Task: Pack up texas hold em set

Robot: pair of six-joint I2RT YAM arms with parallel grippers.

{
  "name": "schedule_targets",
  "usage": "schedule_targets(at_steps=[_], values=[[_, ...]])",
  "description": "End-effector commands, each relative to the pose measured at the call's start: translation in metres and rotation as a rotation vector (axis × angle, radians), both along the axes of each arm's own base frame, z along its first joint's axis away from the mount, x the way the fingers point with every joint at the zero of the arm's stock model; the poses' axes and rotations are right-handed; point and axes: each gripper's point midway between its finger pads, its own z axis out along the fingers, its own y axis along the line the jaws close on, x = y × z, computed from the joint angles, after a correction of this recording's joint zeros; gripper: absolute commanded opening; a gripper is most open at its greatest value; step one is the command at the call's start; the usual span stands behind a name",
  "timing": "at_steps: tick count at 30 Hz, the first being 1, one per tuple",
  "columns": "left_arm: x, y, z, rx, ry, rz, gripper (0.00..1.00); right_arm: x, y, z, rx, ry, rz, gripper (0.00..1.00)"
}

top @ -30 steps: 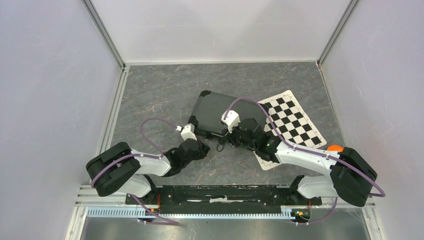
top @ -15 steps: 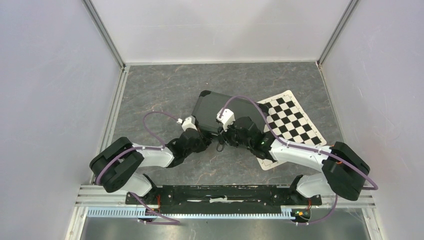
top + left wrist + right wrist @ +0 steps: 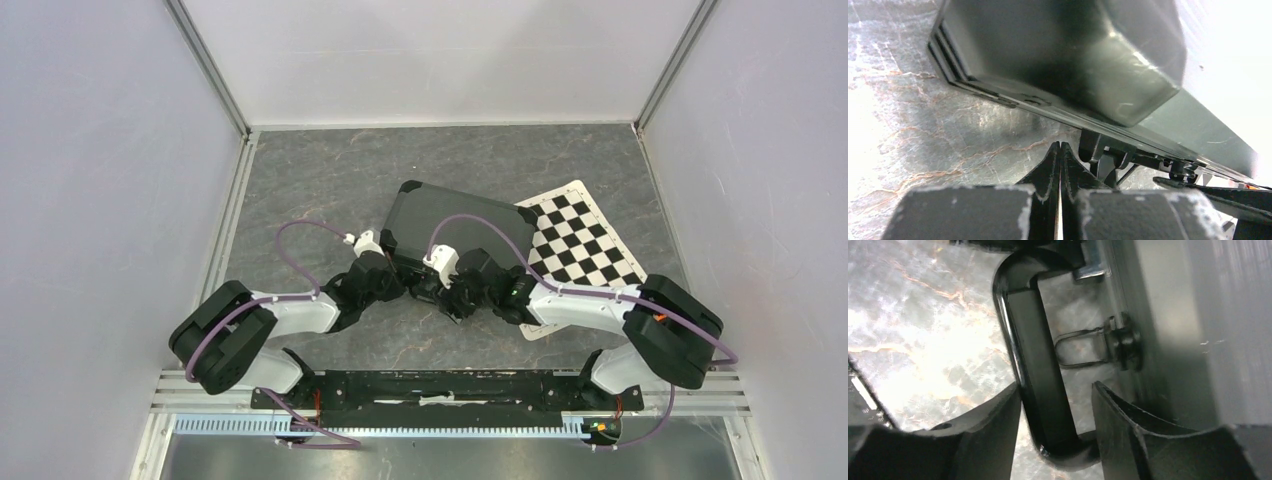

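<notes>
closed black case (image 3: 455, 215) lies mid-frame in the top view on the table (image 3: 320, 180). right pincer (image 3: 1055, 390) straddles its handle (image 3: 1035, 340), half open, clamping nothing. left pincer (image 3: 1060, 165), shut and empty, points at the case's front edge. likely best: steady the handle squarely, then press the wire latch (image 3: 1083, 347) flat.

An overhead camera looks down on the whole worktop (image 3: 330, 180), while both wrist cameras sit low and close, facing the near edge of the black case (image 3: 420, 210), shared by all views.
</notes>
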Motion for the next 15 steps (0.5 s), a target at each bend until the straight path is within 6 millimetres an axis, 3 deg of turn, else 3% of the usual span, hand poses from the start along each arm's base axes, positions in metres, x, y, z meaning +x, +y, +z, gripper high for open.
schedule_targets(at_steps=[1, 3, 7, 15], values=[[0.004, -0.007, 0.015, -0.028, -0.066, -0.037, 0.02, -0.016, -0.045, -0.035, -0.181, 0.083, -0.044, 0.66], [0.004, -0.011, 0.019, -0.043, -0.067, -0.052, 0.02, -0.013, -0.05, -0.035, -0.198, 0.068, -0.061, 0.74], [0.004, -0.016, 0.025, -0.067, -0.071, -0.064, 0.03, -0.011, -0.049, -0.023, -0.19, 0.04, -0.058, 0.76], [-0.005, -0.003, 0.021, -0.059, -0.064, -0.041, 0.03, -0.016, -0.035, 0.034, -0.07, -0.026, -0.012, 0.77]])
